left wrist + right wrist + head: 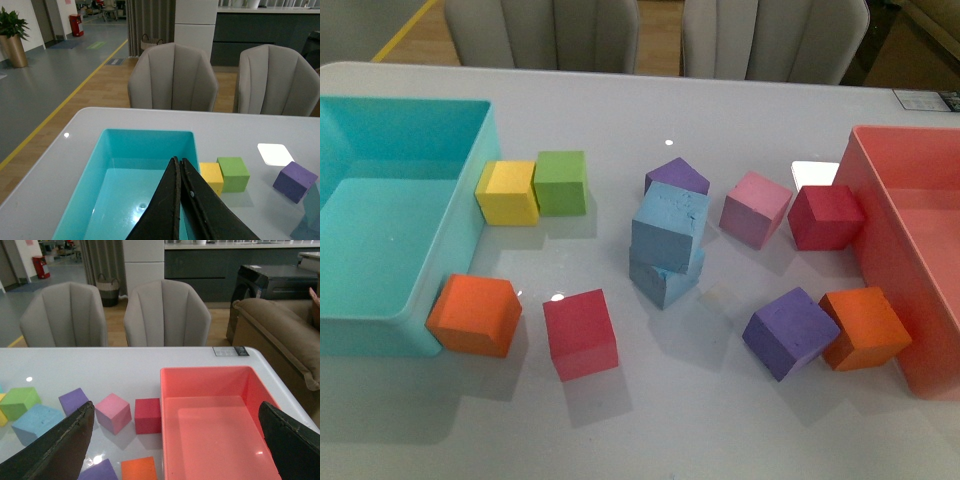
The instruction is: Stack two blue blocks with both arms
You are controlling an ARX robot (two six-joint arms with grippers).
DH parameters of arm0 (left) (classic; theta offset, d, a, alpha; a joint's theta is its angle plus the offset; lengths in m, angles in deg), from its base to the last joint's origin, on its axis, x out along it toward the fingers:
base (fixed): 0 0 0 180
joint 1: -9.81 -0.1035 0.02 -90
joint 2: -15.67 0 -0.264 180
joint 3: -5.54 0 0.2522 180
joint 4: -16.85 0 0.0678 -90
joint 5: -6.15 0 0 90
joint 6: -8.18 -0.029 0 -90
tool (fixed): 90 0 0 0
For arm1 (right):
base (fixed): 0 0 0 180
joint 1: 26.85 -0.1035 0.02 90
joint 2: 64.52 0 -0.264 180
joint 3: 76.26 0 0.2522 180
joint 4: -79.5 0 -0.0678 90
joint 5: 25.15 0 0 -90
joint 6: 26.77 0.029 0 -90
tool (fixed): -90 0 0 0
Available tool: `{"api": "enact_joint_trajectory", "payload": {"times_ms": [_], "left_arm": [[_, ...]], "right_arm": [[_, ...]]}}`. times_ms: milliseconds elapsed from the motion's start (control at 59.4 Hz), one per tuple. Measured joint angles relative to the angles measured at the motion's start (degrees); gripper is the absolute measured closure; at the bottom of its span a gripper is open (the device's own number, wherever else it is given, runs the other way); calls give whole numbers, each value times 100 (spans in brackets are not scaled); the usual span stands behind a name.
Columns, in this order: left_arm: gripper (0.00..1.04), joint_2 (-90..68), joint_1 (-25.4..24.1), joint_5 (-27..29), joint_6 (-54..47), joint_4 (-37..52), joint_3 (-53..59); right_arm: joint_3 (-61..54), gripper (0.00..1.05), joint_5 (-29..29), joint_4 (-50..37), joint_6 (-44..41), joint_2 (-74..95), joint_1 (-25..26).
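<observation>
The two sky-blue foam cubes already sit stacked, upper one skewed. Left gripper is pressed together, right gripper spread; the task looks complete.

One block sits askew on another mid-desk. A bin stands at the left, a tray at the right, other cubes scattered between.
</observation>
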Motion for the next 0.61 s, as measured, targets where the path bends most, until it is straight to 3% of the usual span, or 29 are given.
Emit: {"api": "enact_joint_trajectory", "payload": {"times_ms": [606], "left_arm": [[103,1902,0,-4,0,-1816,0]], "right_arm": [[0,9,0,0,2,0,0]]}}
